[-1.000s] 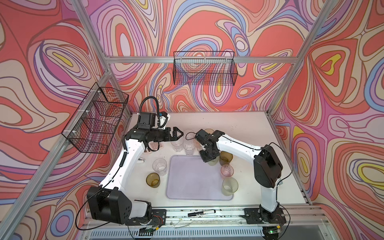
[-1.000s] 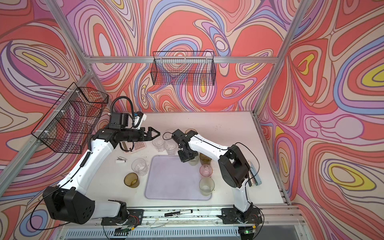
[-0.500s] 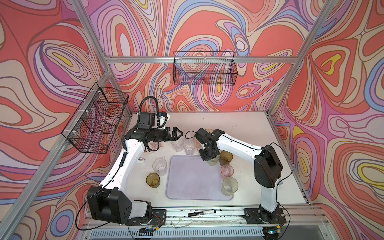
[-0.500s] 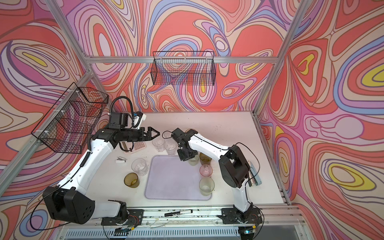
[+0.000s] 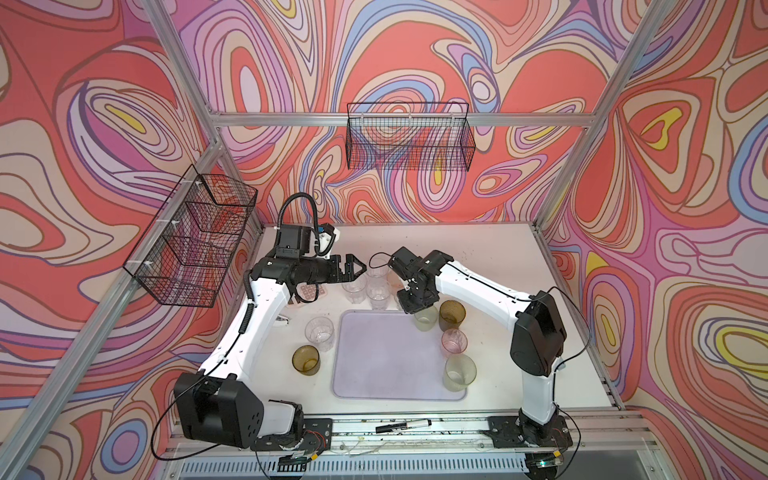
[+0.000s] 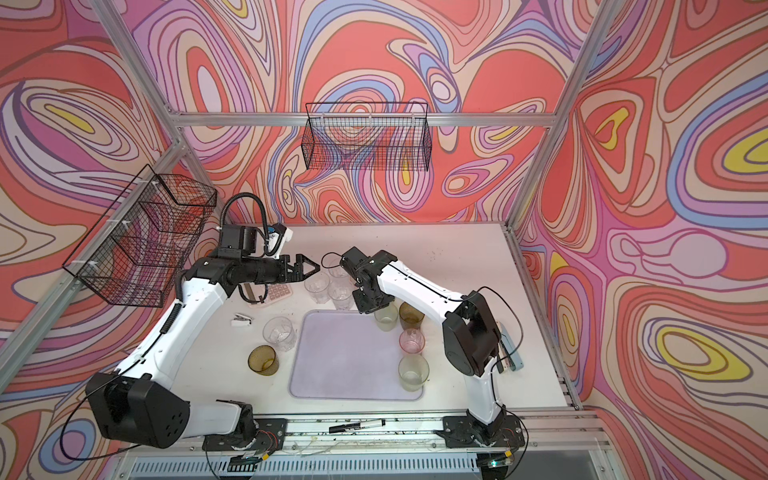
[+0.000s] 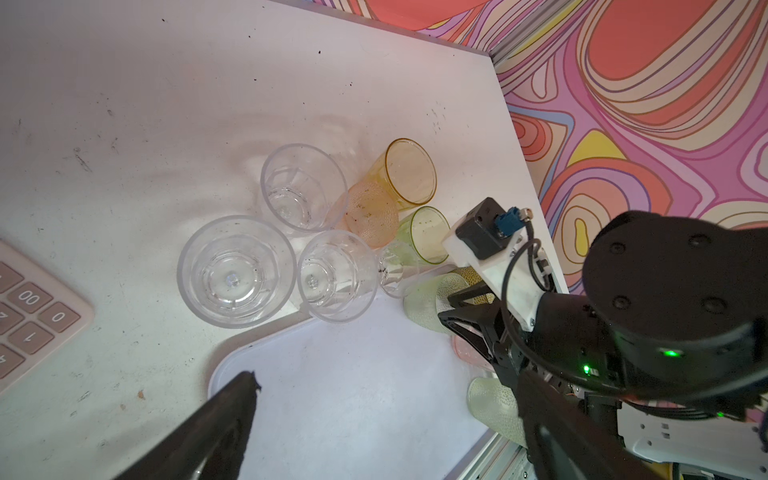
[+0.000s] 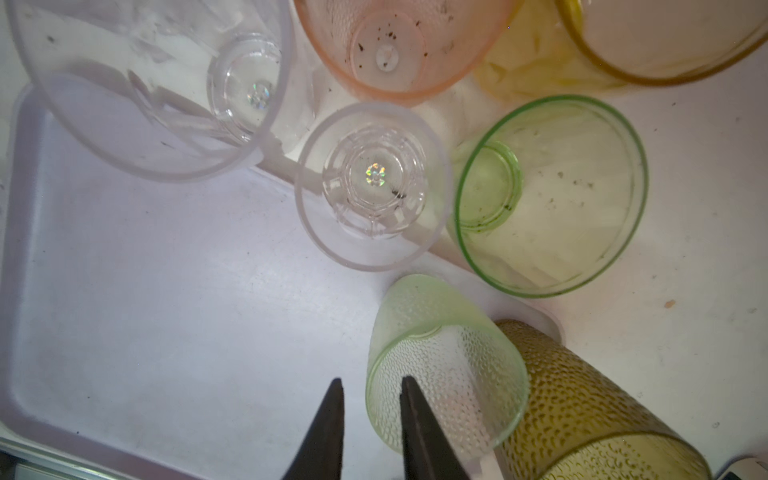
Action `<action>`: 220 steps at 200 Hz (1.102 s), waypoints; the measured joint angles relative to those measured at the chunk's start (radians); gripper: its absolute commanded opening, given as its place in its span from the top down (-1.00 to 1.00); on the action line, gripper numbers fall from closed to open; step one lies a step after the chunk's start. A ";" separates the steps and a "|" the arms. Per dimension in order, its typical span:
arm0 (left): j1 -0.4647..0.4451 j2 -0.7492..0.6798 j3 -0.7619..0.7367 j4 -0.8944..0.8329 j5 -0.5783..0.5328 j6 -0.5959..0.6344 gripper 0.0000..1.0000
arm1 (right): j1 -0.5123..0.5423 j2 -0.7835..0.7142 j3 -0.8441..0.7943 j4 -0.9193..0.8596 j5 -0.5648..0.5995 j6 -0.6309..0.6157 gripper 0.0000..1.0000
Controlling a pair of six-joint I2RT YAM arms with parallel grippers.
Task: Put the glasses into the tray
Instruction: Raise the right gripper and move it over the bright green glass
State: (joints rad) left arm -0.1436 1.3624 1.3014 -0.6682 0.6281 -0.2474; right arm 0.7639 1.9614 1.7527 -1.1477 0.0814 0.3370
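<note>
While mouth-up, green glass [image 8: 457,357] vertical.

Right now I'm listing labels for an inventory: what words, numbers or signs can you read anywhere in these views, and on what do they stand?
"00": on a key of the calculator, in the left wrist view.
"0": on the key next to it.
The other calculator keys are cut off or too tilted to read for certain.
Marker pen: its print is too small to read.
No other writing shows.

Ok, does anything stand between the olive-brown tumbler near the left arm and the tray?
Nothing visible does: the olive-brown translucent tumbler stands beside the rim of the pale lavender rectangular tray; the large clear faceted tumbler stands farther back.
</note>
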 measured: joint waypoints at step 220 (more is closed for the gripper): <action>0.000 0.000 -0.001 0.007 0.001 0.000 -1.00 | -0.122 0.072 0.084 -0.001 -0.012 -0.163 0.44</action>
State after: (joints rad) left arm -0.1436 1.3624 1.3003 -0.6613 0.6289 -0.2474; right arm 0.6418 2.0338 1.8366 -1.1484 0.0696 0.1738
